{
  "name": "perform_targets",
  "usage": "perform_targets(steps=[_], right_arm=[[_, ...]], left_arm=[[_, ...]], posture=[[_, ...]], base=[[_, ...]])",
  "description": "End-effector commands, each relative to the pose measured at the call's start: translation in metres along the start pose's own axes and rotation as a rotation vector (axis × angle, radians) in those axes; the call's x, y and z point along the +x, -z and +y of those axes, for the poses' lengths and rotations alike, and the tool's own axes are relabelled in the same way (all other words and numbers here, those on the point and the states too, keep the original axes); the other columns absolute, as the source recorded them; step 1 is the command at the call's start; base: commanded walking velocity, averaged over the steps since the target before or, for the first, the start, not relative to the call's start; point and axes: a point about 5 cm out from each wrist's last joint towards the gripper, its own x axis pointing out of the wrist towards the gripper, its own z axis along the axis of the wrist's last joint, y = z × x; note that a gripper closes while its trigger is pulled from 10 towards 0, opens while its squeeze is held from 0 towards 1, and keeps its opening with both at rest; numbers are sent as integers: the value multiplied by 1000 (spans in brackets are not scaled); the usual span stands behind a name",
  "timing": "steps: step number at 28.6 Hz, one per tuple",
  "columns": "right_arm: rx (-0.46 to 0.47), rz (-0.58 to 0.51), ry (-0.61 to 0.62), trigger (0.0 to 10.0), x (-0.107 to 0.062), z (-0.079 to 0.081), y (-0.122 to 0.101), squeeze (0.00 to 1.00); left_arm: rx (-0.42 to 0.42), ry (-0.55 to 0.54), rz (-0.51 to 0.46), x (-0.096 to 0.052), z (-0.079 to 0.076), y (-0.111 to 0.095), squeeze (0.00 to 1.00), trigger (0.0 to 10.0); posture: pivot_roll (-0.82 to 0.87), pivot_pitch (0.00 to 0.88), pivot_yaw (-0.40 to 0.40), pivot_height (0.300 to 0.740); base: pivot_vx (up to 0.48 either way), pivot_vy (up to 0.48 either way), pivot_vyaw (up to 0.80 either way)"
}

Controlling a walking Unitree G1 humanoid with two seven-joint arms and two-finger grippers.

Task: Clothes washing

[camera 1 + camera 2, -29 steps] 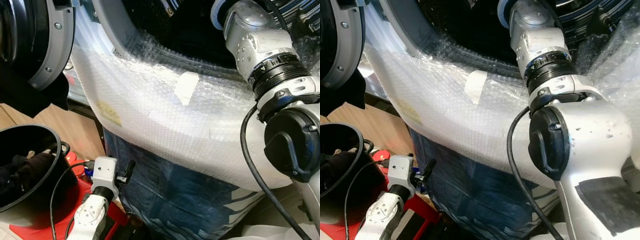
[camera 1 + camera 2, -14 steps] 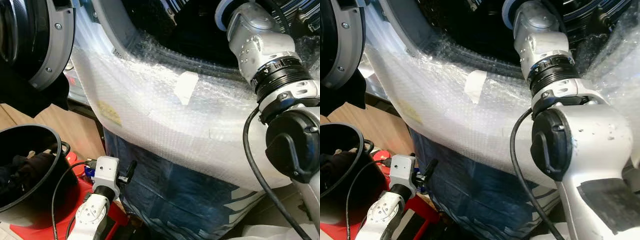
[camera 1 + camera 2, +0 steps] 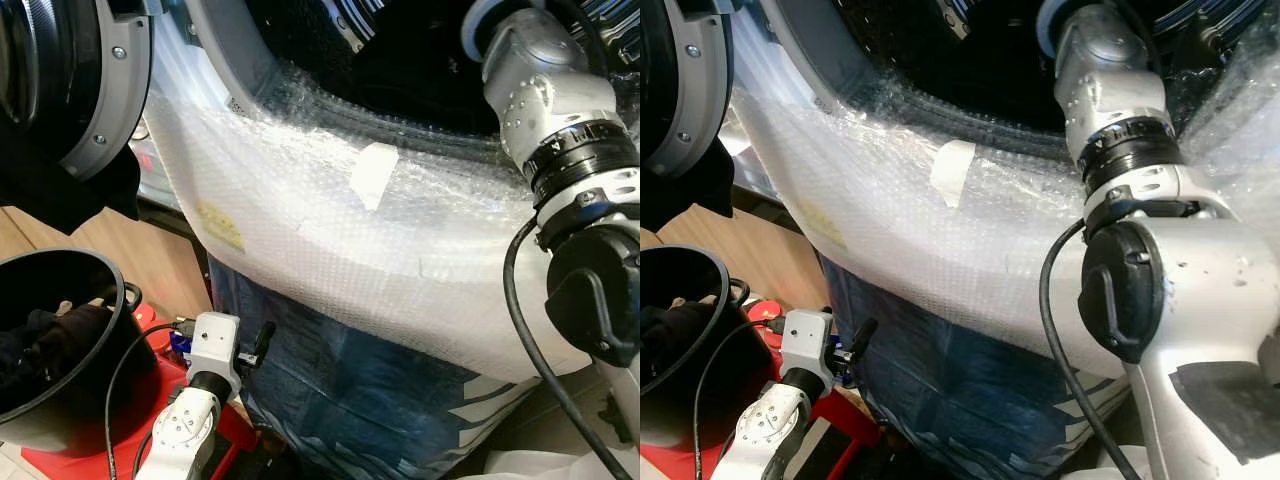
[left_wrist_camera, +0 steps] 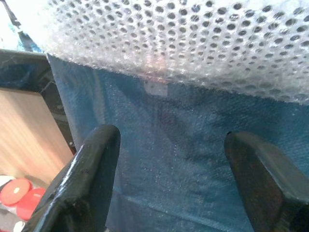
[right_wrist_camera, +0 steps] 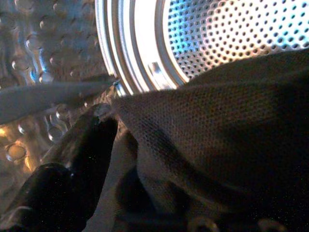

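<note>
Grey garment (image 5: pixel 212 130) lies loose against your right gripper (image 5: pixel 108 113), inside the drum (image 5: pixel 231 38): loading step. Next, leave it there. Left gripper (image 4: pixel 171 159), fingers spread wide, idles below the drum.

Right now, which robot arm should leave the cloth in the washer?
The right. Its gripper is inside the drum, touching the dark cloth. The left gripper hangs open and empty, low beside the basket.

Head views bright, sharp; glare on bubble wrap (image 3: pixel 330 240); right wrist view dim, soft.
</note>
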Motion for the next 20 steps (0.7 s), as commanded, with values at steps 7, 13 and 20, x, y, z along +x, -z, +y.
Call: perform_targets(steps=[7, 13, 20], right_arm=[[77, -29, -27, 10000, -7, 5, 10, 1000], [110, -37, -51, 10000, -18, 3, 13, 1000], [137, -81, -120, 10000, -46, -2, -8, 0]], left_arm=[[7, 1, 35, -2, 0, 6, 0, 10000], [2, 5, 38, -2, -1, 6, 0, 10000], [-10, 12, 40, -2, -5, 7, 0, 10000]], posture=[[30, 125, -16, 740], [9, 142, -18, 740], [-6, 155, -25, 740]], base=[[0, 0, 0], [0, 0, 0], [0, 0, 0]])
